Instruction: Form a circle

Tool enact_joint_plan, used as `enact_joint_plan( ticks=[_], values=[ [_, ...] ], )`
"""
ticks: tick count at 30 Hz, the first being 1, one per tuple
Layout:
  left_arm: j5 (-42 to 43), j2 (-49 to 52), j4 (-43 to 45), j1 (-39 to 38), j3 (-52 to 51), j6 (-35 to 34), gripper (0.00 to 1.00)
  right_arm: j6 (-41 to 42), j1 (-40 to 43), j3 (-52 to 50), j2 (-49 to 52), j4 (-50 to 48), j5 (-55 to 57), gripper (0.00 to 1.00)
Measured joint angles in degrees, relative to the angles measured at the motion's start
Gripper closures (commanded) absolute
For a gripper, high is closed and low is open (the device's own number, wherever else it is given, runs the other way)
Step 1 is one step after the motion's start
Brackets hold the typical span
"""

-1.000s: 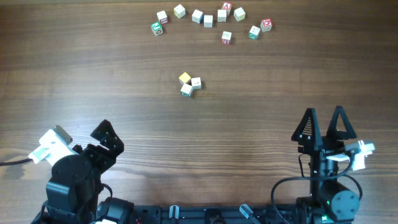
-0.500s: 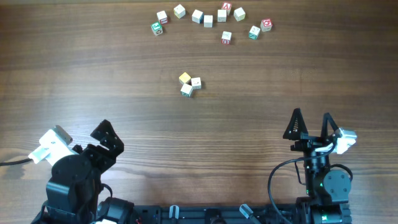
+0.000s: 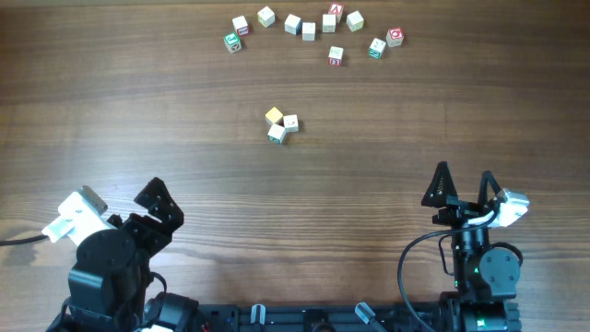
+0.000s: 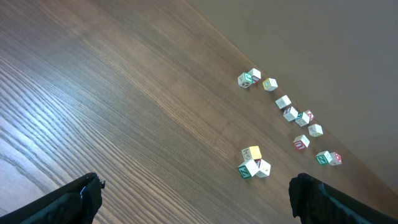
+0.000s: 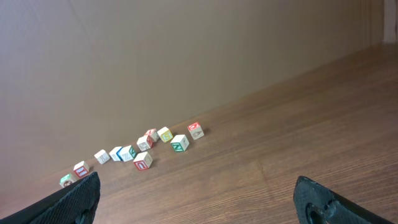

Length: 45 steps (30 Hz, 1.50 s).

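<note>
Item 1: circle (image 3: 281,124). We count three small cubes bunched together, one yellow cube (image 3: 274,115) on the far-left side and two pale cubes (image 3: 290,121) with small coloured marks, each touching its neighbour. The bunch is no closed ring. It lies near the middle of the table (image 3: 415,111), a little left of centre, well apart from both arms.

Item 2: loose cubes (image 3: 309,30). We see a scatter of them in a rough arc along the far edge, pale with red, green and blue marks, well beyond the circle. One sits slightly nearer than the rest.

Item 3: left gripper (image 3: 118,195). At the near-left edge, jaws spread wide, nothing between them.

Item 4: right gripper (image 3: 463,180). At the near-right edge, fingers pointing far, jaws likewise released and empty.

Item 5: table. Dark wood grain running left to right.
</note>
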<state>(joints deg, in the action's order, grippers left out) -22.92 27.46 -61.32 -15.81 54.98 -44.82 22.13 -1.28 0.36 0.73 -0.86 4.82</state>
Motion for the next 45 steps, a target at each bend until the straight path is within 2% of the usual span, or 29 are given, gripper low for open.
enact_joint_plan(
  ticks=[17, 27, 45],
  values=[
    [0.0, 0.0, 0.0, 0.0, 0.0, 0.0, 0.0, 0.0, 0.0, 0.0, 0.0, 0.0, 0.0, 0.0],
    [0.0, 0.0, 0.0, 0.0, 0.0, 0.02, 0.0, -7.17, 0.0, 0.0, 0.0, 0.42, -1.16, 0.0],
    [0.0, 0.0, 0.0, 0.0, 0.0, 0.02, 0.0, -7.52, 0.0, 0.0, 0.0, 0.44, -1.38, 0.0]
  ],
)
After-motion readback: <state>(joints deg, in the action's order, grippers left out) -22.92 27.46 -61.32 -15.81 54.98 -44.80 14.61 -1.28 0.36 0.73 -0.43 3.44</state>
